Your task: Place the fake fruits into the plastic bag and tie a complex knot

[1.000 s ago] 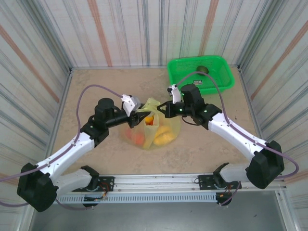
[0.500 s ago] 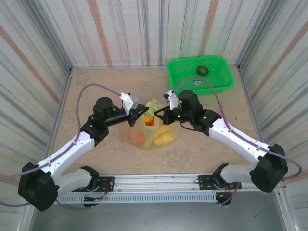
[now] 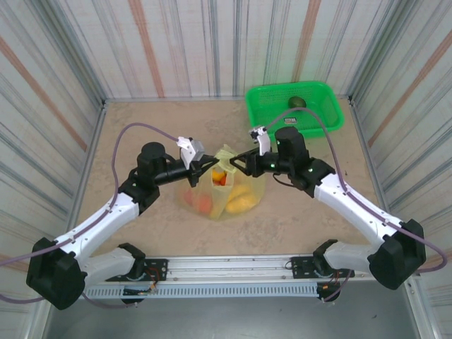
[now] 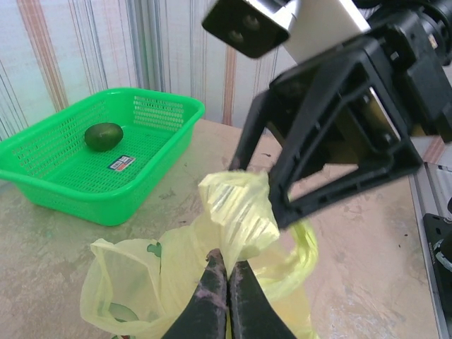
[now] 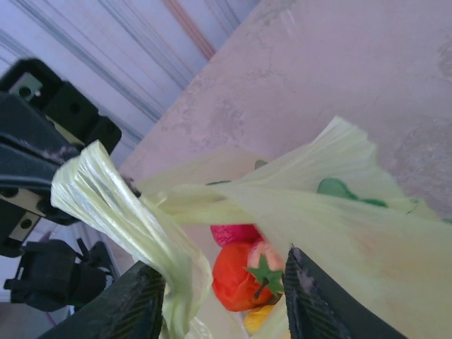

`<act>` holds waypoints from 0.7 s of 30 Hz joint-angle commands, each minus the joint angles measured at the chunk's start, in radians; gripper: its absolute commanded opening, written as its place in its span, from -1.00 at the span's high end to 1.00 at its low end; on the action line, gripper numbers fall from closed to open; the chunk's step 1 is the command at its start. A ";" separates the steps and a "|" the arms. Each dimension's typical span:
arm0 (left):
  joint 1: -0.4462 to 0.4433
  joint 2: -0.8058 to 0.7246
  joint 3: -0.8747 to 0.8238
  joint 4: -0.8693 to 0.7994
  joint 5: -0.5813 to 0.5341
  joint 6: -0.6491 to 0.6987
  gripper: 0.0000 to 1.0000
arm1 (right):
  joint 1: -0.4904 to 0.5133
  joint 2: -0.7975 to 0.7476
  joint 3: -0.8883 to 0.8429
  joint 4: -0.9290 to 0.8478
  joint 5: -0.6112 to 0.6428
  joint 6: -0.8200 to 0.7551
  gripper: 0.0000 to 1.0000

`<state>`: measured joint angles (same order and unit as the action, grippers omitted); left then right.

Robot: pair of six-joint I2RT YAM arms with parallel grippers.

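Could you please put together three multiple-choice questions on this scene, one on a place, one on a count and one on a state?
1. In the top view, where does the bright green plastic mesh basket stand?
A. far right corner
B. near left corner
C. dead centre

2. How many fake fruits lie in that basket?
A. none
B. one
C. three

3. How do the jaws of the left gripper stand?
A. wide apart
B. shut on nothing
C. shut on the film of the thin pale yellow-green plastic bag

Answers:
1 A: the basket sits at the back of the table on the right side.
2 B: a single dark green fake fruit lies on its mesh floor.
3 C: the left wrist view shows the jaws pressed together with the bag's film pinched between them.
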<state>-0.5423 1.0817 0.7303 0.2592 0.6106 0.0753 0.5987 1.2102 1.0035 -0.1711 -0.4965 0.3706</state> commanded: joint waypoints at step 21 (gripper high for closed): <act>0.009 -0.002 0.005 -0.008 -0.015 0.016 1.00 | 0.000 0.008 0.014 -0.068 -0.185 -0.059 1.00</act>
<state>-0.5423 1.0828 0.7303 0.2581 0.6098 0.0792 0.5907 1.2446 1.0569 -0.2386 -0.7250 0.3031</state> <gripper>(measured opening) 0.059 0.048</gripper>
